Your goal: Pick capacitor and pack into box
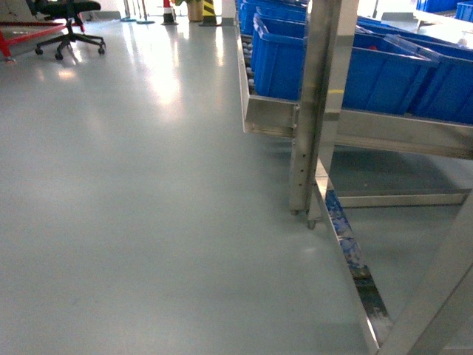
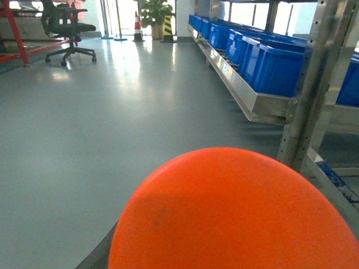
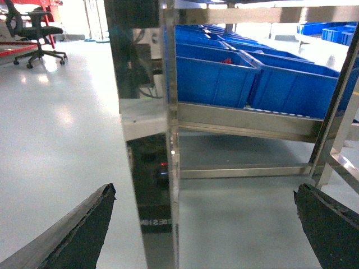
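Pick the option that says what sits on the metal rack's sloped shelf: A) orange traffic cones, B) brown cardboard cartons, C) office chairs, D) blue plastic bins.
D: a row of blue plastic bins rests along the sloped shelf of the metal rack, seen in all three views.

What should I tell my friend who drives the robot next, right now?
Right gripper: open, fingers wide apart, nothing between them, facing a steel rack post.
Left gripper: holds the capacitor, an orange dome that fills the bottom of the left wrist view.
Job's things: the capacitor is in the left gripper; no pink box shows in any view. Also in view: blue bins on the metal rack and grey floor.
Done: capacitor picked up.
Left: find the box, pack the capacitor.
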Motion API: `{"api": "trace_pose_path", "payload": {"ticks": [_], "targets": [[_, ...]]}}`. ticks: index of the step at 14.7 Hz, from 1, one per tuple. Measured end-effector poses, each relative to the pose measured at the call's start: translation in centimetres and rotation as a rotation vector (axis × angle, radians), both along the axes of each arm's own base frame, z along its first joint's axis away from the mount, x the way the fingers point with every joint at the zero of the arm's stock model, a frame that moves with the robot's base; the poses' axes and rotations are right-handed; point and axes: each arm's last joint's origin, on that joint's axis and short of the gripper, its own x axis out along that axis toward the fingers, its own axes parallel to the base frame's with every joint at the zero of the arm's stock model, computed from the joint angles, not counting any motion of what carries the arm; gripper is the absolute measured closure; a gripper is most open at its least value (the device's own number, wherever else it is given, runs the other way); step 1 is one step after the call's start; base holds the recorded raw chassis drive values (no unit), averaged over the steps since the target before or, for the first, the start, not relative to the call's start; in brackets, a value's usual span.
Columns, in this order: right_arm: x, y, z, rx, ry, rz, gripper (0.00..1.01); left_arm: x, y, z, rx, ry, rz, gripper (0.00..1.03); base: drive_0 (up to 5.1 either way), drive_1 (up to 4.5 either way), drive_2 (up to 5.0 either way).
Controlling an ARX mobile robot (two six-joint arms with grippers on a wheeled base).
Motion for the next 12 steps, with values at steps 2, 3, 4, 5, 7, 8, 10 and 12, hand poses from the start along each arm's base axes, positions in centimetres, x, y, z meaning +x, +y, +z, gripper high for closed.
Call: {"api": "trace_pose_path", "payload": {"ticks": [2, 3, 4, 5, 7, 8, 10, 12], "targets": [[0.00, 0.00, -0.01, 0.000, 0.001, 0.001, 0.03, 0.00, 0.01, -0.02, 0.000, 0.002, 0.002, 0.60, -4.8, 1.38, 3.5], [0.00, 0.00, -0.01, 0.000, 0.001, 0.000, 0.03, 0.00, 0.00, 0.03, 0.000, -0.003, 0.000, 0.60, -4.8, 1.38, 3.5], [0.00, 0.00, -0.05, 0.000, 0.005, 0.000, 0.03, 0.00, 0.00, -0.01, 0.000, 0.001, 0.000, 0.60, -4.8, 1.38, 3.5], [0.00, 0.00, -0.03, 0.000, 0.003, 0.001, 0.03, 0.00, 0.00, -0.01, 0.000, 0.002, -0.001, 0.60, -4.8, 1.38, 3.5], [0.00, 0.00, -0.04, 0.000, 0.004, 0.000, 0.03, 0.00, 0.00, -0.01, 0.000, 0.001, 0.000, 0.60, -4.8, 1.38, 3.5], [0.00, 0.00, -0.02, 0.000, 0.002, 0.000, 0.03, 0.00, 0.00, 0.00, 0.000, 0.000, 0.000, 0.60, -4.8, 1.38, 3.5], [0.00, 0.00, -0.03, 0.000, 0.003, 0.000, 0.03, 0.00, 0.00, -0.01, 0.000, 0.001, -0.001, 0.60, -4.8, 1.38, 3.5], [0.00, 0.00, -0.01, 0.000, 0.001, 0.001, 0.03, 0.00, 0.00, 0.00, 0.000, 0.000, 0.000, 0.60, -4.8, 1.38, 3.5]]}}
